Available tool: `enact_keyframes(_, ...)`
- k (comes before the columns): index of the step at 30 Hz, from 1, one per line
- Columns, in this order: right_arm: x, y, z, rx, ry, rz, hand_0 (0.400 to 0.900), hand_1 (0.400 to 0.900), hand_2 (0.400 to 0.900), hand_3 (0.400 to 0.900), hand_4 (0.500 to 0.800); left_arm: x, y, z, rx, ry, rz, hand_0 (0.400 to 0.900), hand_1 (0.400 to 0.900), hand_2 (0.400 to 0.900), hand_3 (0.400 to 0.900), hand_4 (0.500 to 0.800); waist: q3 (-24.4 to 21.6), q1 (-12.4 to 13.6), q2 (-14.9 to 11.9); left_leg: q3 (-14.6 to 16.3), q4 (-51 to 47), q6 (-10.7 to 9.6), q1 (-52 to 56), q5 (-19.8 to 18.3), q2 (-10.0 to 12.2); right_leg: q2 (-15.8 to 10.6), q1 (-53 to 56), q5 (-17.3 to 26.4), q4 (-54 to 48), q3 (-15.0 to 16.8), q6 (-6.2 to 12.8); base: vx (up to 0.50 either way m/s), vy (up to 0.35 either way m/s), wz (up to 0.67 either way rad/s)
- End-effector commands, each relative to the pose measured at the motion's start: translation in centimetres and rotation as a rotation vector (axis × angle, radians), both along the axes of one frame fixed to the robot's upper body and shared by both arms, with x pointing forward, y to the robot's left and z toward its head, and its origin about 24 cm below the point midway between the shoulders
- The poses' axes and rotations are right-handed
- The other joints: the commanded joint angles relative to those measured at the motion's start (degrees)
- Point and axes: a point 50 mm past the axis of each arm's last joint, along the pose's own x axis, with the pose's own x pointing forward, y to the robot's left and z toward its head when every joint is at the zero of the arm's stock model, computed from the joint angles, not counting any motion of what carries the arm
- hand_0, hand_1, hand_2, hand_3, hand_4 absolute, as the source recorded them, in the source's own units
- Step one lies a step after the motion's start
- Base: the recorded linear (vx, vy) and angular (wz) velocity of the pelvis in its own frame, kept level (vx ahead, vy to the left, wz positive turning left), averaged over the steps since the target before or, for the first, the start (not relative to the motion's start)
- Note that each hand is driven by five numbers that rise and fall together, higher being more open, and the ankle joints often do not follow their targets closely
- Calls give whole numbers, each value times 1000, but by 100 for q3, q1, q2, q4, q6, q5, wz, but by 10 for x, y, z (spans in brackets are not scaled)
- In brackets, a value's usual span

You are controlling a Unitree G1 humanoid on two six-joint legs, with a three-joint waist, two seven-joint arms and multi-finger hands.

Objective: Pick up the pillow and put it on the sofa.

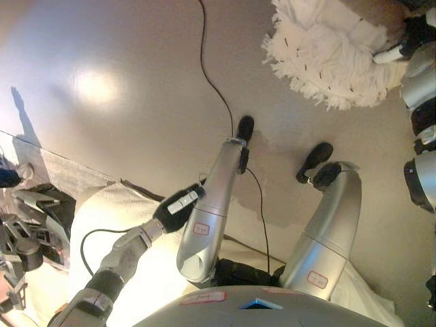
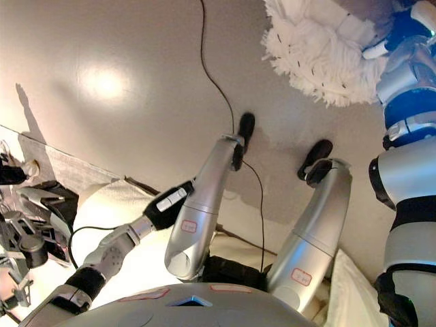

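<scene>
Left eye view shows the fluffy white fringed pillow (image 1: 327, 51) lying on the grey floor (image 1: 122, 82), with the right hand (image 1: 402, 44) touching its edge, grip unclear. The left hand (image 1: 178, 208) hangs open and empty. Lifting it onto the sofa, not seen, is still to do.

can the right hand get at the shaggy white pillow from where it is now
Probably yes. The right hand is at the far right edge of the shaggy white pillow on the floor, seemingly touching it, with nothing in between. Its fingers are hard to make out. The left hand hangs low, far from it.
</scene>
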Motion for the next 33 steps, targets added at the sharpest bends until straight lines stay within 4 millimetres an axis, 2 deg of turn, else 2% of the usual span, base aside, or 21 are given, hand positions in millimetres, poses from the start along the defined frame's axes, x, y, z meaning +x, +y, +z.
enact_keyframes(1, 7, 16, 21, -30, -17, 116, 900, 900, 900, 900, 800, -22, -6, -2, -59, -11, -54, 900, 900, 900, 900, 800, 120, 49, 479, 306, -141, 558, -27, -250, -95, 190, 121, -228, -206, -431, -179, -48, -39, 7)
enact_keyframes(2, 9, 20, 21, -46, 20, 155, 698, 698, 698, 698, 679, -21, -5, 0, -65, -22, -52, 900, 900, 900, 900, 800, 120, 58, 473, 294, -66, 550, -97, -269, -103, 170, 60, -232, -162, -432, -180, -48, -44, 7)
enact_keyframes(3, 9, 20, 23, -71, 43, 157, 400, 400, 400, 400, 500, -20, -5, 2, -72, -28, -50, 900, 900, 900, 900, 800, 120, 71, 471, 288, -21, 543, -151, -269, -121, 169, 3, -229, -130, -425, -178, -44, -35, 3)
enact_keyframes(9, 5, 12, 34, -96, -29, 104, 400, 400, 400, 400, 500, -23, -4, 5, -75, -42, -43, 900, 900, 900, 900, 800, 120, 113, 467, 267, -10, 546, -193, -238, -112, 144, -21, -219, -89, -484, -195, -16, -5, -4)
enact_keyframes(16, 0, 2, 34, -66, -66, 98, 400, 400, 400, 400, 500, -27, -3, 5, -65, -47, -44, 900, 900, 900, 900, 800, 120, 92, 406, 272, -195, 497, 130, -193, -32, 196, 360, -115, -360, -612, -203, -12, -17, -6)
enact_keyframes(19, -1, 0, 26, -43, -91, 127, 400, 400, 400, 400, 500, -27, -3, 4, -56, -36, -22, 900, 900, 900, 900, 800, 120, 34, 299, 304, -560, 435, 680, -144, 66, 304, 972, -30, -826, -686, -189, 13, -18, -18)
enact_keyframes(24, -3, -2, 10, -39, -88, 170, 400, 400, 400, 400, 500, -22, 5, -1, -26, 7, 83, 900, 900, 900, 900, 800, 120, -44, 55, 331, -1359, 320, 1782, -2, 187, 401, 2119, 138, -1736, -833, -52, 16, -20, -21)
enact_keyframes(28, -10, -11, -5, -34, -30, 193, 400, 400, 400, 400, 500, -27, 24, -12, 21, 97, 165, 900, 900, 900, 900, 800, 120, -90, -192, 368, -2134, 237, 2871, 130, 220, 432, 3278, 337, -2669, -1033, 39, 70, -23, -18)
enact_keyframes(33, -18, -21, -9, -38, -4, 250, 400, 400, 400, 400, 500, -44, 45, -30, 95, 221, 210, 900, 900, 900, 900, 800, -136, -169, -447, 490, -2914, 179, 3766, 310, 323, 514, 4237, 602, -3653, -1228, 99, 59, -14, -7)
